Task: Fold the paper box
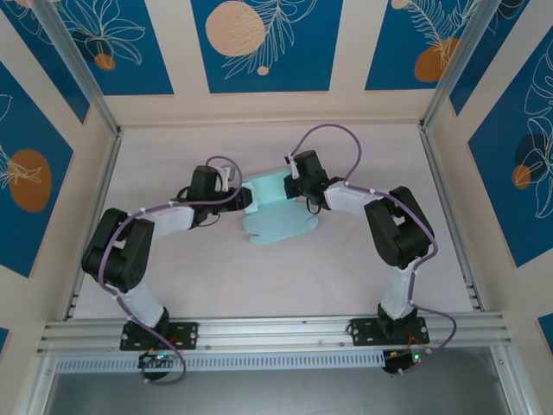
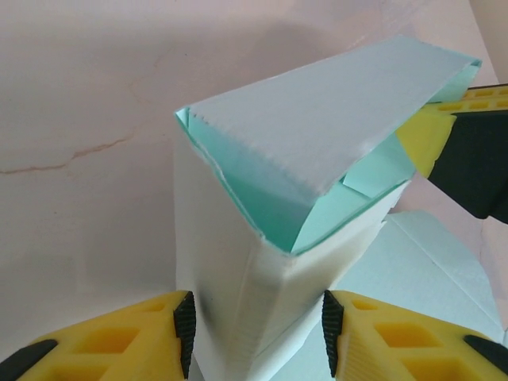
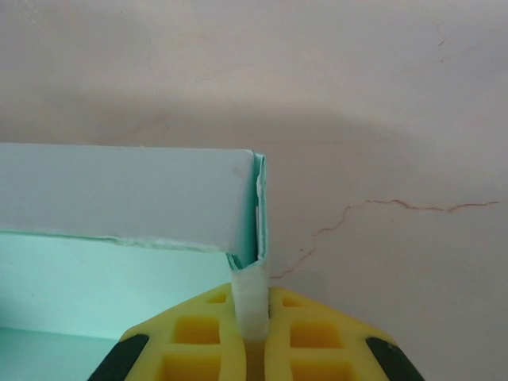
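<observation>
1. Yellow fingers (image 2: 119,341) of the left gripper (image 2: 258,333) stood apart on either side of the paper box (image 2: 262,238), at its upright corner; we could not tell whether they pressed it.
2. We saw that box partly folded, near the middle of the table (image 1: 259,285), between both arms.
3. We saw the right gripper (image 3: 252,309) pinched together on the box's thin wall edge.

No text, label, brand, number or sign can be read anywhere; the paper box (image 2: 317,119) is plain, unprinted pale card; the wall panels (image 1: 294,52) at twelve o'clock of the top view carry only drawn leaves and circles, without letters or figures.
</observation>
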Controlling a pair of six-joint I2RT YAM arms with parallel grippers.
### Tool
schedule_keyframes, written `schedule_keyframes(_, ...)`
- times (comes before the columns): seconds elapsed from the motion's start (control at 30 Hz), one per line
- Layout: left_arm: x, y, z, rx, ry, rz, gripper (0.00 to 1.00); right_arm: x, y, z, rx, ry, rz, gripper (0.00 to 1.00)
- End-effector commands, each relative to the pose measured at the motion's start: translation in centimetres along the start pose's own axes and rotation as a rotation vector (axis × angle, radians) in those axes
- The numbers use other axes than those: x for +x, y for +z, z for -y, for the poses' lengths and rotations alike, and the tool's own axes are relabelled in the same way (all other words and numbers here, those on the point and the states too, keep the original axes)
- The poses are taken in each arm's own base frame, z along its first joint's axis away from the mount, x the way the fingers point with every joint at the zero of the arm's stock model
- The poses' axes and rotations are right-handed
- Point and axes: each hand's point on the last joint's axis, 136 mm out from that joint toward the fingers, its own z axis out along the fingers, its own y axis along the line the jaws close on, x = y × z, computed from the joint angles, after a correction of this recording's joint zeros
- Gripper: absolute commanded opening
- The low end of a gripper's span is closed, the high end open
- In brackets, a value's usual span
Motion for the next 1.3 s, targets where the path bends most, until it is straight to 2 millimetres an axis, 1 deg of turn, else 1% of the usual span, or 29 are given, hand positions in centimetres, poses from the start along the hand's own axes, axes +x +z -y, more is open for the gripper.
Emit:
schedule_keyframes(0.0,-0.4,0.6,-0.6,-0.076,0.031,0.008,0.46,-1.6,-1.0,-1.1,-0.007,0.017,0.02,0.0)
schedule_keyframes(0.07,-0.2,0.5,-1.3,-0.141,0.053,0.008,0.4,-1.6,-1.3,-1.3,0.01,0.02,0.012,0.0)
schedule_keyframes(0.23,0.1,0.4,-2.3,-0.264,0.115,0.016,0.33,-1.3,-2.4,-2.1,0.04,0.046,0.004,0.0)
schedule_keyframes(0.53,0.3,-0.1,-4.6,-0.415,0.121,0.07,0.19,0.0,-4.0,-4.9,0.081,0.06,-0.014,0.0)
schedule_keyframes(0.73,0.5,-0.6,-6.0,-0.488,0.11,0.081,0.17,0.6,-4.8,-6.8,0.065,0.08,-0.023,0.0)
schedule_keyframes(0.93,0.1,-1.5,-7.2,-0.573,0.107,0.113,0.16,0.7,-6.3,-8.2,0.051,0.103,-0.021,0.0)
schedule_keyframes(1.1,-0.4,-2.4,-7.5,-0.639,0.129,0.148,0.11,1.1,-7.1,-8.5,0.057,0.13,-0.032,0.0)
schedule_keyframes(1.27,-1.3,-3.9,-8.1,-0.747,0.152,0.183,0.08,1.4,-7.9,-8.4,0.082,0.163,-0.045,0.0)
